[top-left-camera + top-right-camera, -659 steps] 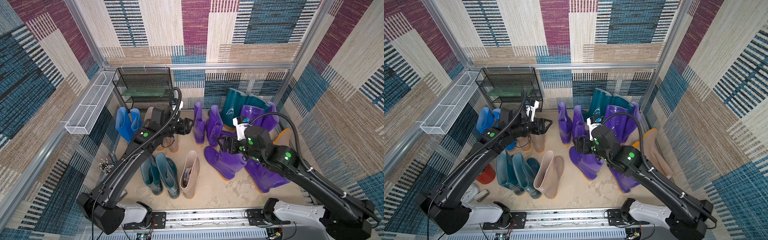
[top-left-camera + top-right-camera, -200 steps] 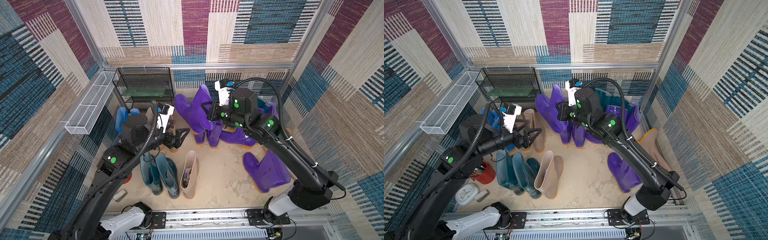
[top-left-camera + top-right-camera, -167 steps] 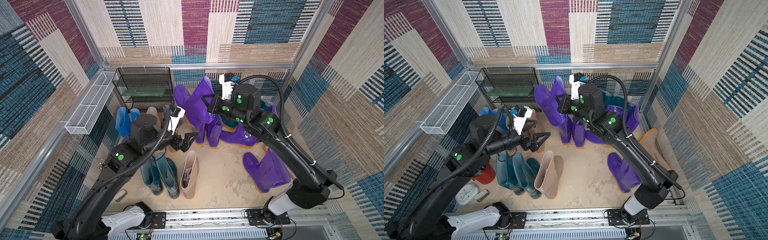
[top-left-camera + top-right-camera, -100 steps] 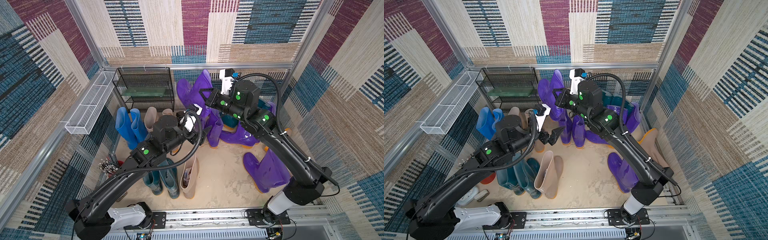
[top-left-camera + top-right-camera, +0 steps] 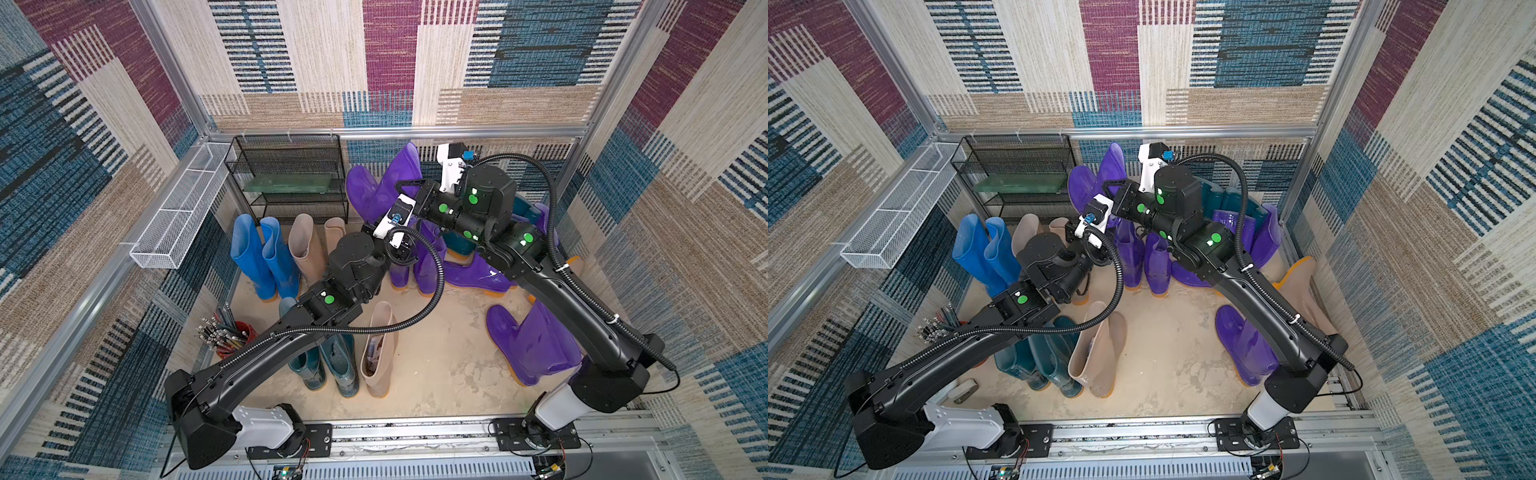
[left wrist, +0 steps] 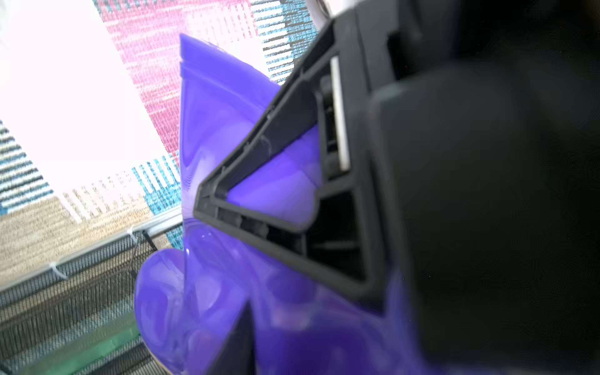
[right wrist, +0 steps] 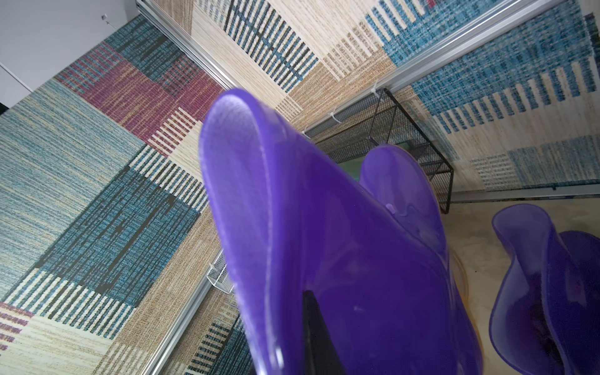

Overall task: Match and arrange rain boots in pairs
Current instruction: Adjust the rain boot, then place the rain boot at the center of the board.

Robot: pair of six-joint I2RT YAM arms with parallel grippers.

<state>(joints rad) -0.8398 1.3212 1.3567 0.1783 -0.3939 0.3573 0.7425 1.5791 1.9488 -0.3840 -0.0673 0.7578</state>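
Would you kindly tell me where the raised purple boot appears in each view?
In a top view: the raised purple boot is at back centre, right beside the black wire rack.
In a top view: again back centre, beside the rack.
Left wrist: close up, mid-picture.
Right wrist: close up, filling the centre.
Shared landmark: the rack, in all four.

The right gripper (image 5: 409, 189) has lifted a purple boot (image 5: 376, 195) off the floor and now holds it raised beside the wire rack (image 5: 286, 174) at the back edge. The left gripper (image 6: 240, 344) has swung over from the beige boots (image 5: 309, 245). Its jaws, wide a second ago, are now closing on that boot.
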